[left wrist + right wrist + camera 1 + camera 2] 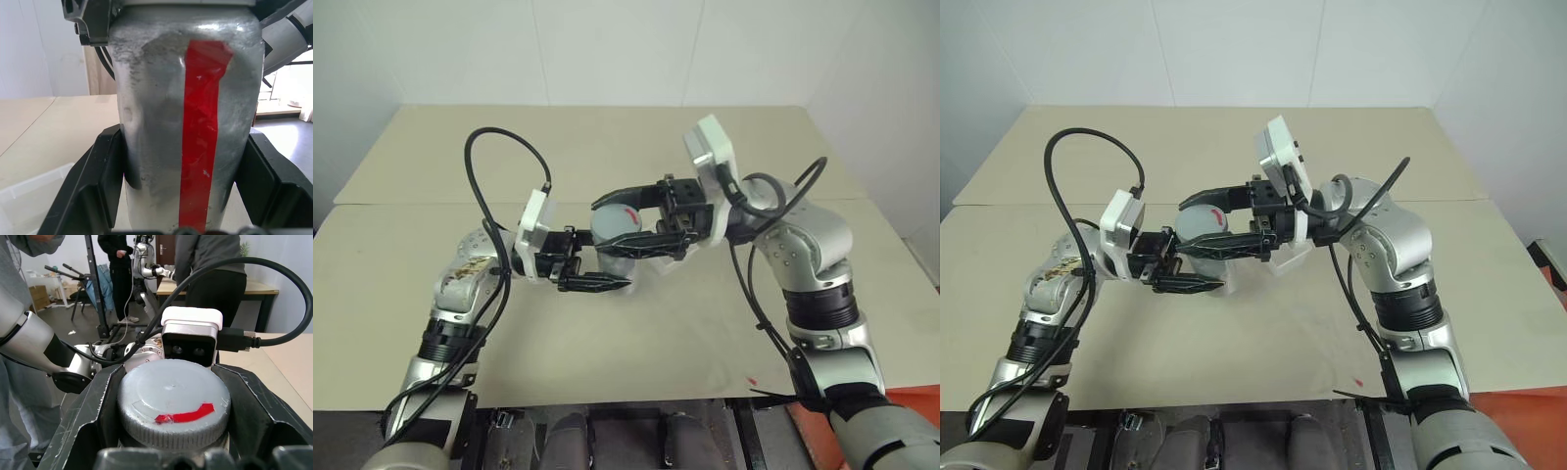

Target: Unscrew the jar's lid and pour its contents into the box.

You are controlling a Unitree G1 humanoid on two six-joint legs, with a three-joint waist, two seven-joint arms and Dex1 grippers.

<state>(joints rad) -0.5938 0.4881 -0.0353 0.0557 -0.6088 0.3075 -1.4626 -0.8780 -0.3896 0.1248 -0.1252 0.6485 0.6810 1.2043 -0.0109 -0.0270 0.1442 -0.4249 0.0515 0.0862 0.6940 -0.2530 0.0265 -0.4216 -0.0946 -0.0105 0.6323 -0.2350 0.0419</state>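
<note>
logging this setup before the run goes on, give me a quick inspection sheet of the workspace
Surface: beige table, a small red mark near its front edge.
Job's things: jar with red stripe held above the table; grey lid on it; clear box on the table to the right of it.
Clutter: nothing seen.
Grippers: left gripper shut on the jar's body; right gripper shut on the lid.
Cables: black cable looping over each wrist.
Surroundings: white walls; people standing behind, by a desk.

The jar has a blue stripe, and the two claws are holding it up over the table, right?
Nearly. The stripe on the jar is red, not blue; the left wrist view shows it up close. The rest holds: the left claw grips the jar and the right claw its lid, above the table.
</note>
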